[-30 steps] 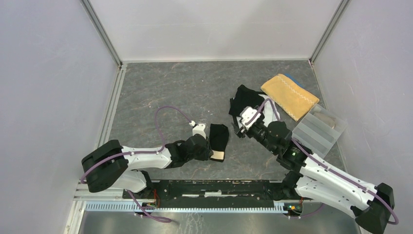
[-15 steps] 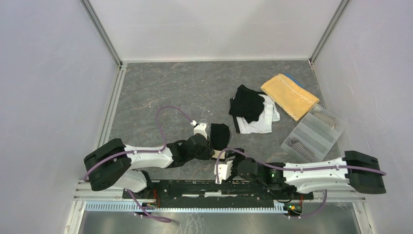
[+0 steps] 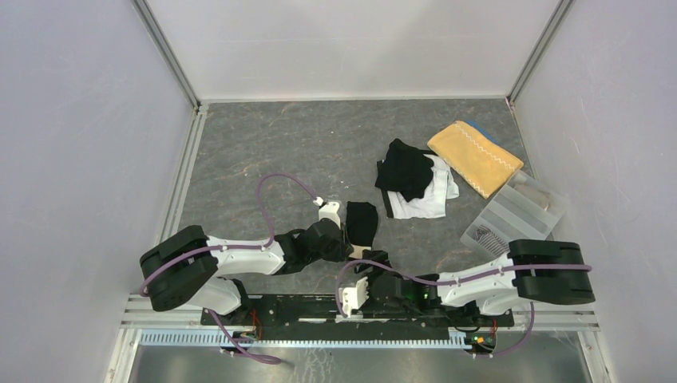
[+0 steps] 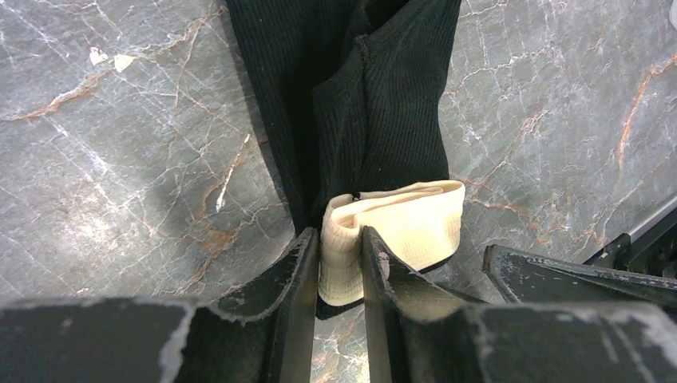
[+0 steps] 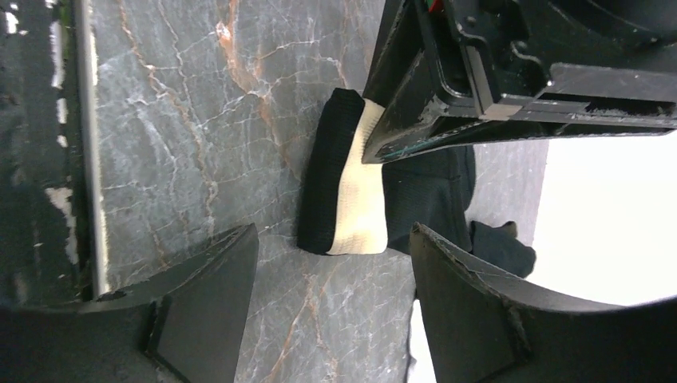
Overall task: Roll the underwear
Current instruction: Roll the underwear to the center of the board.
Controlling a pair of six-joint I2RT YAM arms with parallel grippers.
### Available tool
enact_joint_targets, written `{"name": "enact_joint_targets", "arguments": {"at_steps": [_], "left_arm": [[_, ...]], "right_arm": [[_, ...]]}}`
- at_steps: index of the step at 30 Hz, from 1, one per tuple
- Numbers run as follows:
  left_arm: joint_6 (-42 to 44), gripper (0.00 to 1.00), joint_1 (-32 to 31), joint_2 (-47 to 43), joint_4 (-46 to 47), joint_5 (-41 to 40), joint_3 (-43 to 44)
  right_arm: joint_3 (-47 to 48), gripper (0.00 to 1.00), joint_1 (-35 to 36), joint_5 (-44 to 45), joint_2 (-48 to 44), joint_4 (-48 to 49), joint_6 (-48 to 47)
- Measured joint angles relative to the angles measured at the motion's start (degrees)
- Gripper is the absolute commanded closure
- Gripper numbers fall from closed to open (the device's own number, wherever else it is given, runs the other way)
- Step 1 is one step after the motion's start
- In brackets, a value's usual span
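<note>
The black underwear (image 4: 375, 104), ribbed cloth with a cream waistband (image 4: 399, 227), lies flat on the grey marbled bench (image 3: 263, 152), at the lower centre of the overhead view. In the left wrist view it runs from the top edge down to the middle of the frame, where the waistband end is folded over into a thick cream loop. The left tool (image 4: 339, 263) is clamped on the left edge of that cream fold, its two dark fingers (image 4: 299, 275) pressed close on either side of the cloth.

In the right wrist view the same folded end shows at the centre as a black and cream bundle. The right tool (image 5: 334, 239) has its fingers wide apart and holds nothing, and the bundle lies just beyond the gap between them.

To the upper right in the overhead view, well apart, a second black garment (image 3: 405, 167) lies heaped on a white garment (image 3: 431, 203). Beyond these, toward the right wall, lie a yellow towel (image 3: 475, 155) and, just below it, a clear divided tray (image 3: 515, 215).
</note>
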Motion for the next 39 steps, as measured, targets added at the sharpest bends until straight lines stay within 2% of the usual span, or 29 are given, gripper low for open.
{"name": "enact_joint_targets", "arguments": {"at_steps": [13, 16, 20, 22, 25, 31, 35, 39], "left_arm": [[0.0, 0.69, 0.0, 0.2, 0.5, 0.1, 0.0], [0.0, 0.69, 0.0, 0.2, 0.5, 0.1, 0.0], [0.0, 0.69, 0.0, 0.4, 0.8, 0.2, 0.0], [0.0, 0.69, 0.0, 0.5, 1.0, 0.3, 0.0], [0.0, 0.69, 0.1, 0.6, 1.1, 0.3, 0.0], [-0.1, 0.67, 0.1, -1.7, 1.5, 0.0, -1.8], [-0.7, 0.61, 0.0, -4.9, -0.8, -0.4, -3.3], [-0.9, 0.49, 0.1, -9.7, -5.6, -2.2, -4.2]], "right_arm": [[-0.5, 0.38, 0.3, 6.1, 8.7, 10.1, -5.9], [-0.8, 0.45, 0.2, 6.9, 10.1, 12.2, -6.7], [-1.2, 0.65, -0.6, 6.6, 11.6, 13.3, -7.5], [-1.4, 0.81, -1.1, 6.2, 12.0, 13.3, -7.8], [-1.5, 0.99, -1.9, 5.3, 12.1, 13.3, -7.9], [-1.6, 1.0, -2.3, 3.4, 10.5, 12.9, -7.4], [-0.3, 1.0, -2.3, 0.1, 9.2, 9.7, -5.4], [1.4, 1.0, -2.5, -3.4, 7.4, 5.6, -2.1]]}}
